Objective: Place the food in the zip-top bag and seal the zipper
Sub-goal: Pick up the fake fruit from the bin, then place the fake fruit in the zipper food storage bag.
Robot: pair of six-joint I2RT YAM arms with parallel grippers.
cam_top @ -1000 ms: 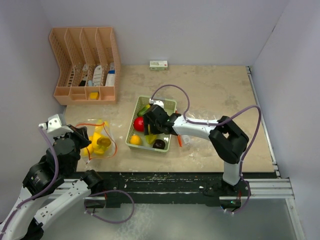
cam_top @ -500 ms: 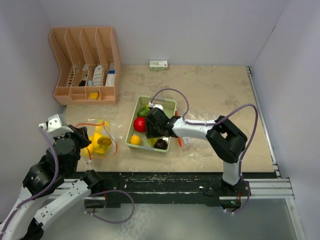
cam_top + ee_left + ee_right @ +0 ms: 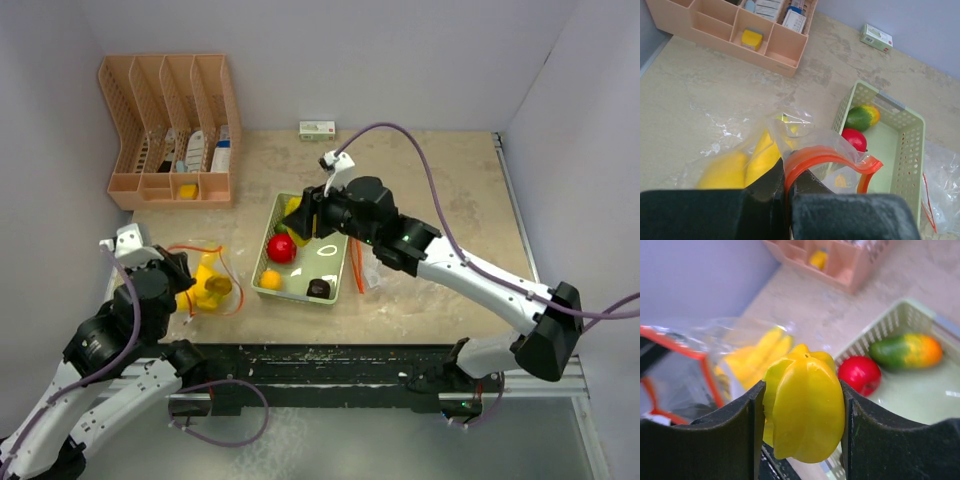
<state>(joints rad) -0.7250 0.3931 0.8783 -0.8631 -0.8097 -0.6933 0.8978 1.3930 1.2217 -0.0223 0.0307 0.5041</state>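
Observation:
The zip-top bag [image 3: 212,287] lies at the left with yellow bananas [image 3: 765,152] and a yellow mango [image 3: 722,172] inside. My left gripper [image 3: 186,284] is shut on the zipper [image 3: 812,156] at the bag's mouth and holds it up. My right gripper [image 3: 304,213] is shut on the yellow-green starfruit [image 3: 805,410] and holds it above the tray's far left. In the pale green tray [image 3: 330,265] are a red apple [image 3: 281,248], a small orange [image 3: 270,279], a dark purple fruit [image 3: 319,288] and a green-red mango [image 3: 862,116].
A pink desk organiser [image 3: 170,130] stands at the back left. A small box [image 3: 317,129] lies by the back wall. A second crumpled clear bag [image 3: 940,175] lies right of the tray.
My right gripper has risen out of the tray with the starfruit in it. My left gripper has shifted a little to the right with the bag's mouth.

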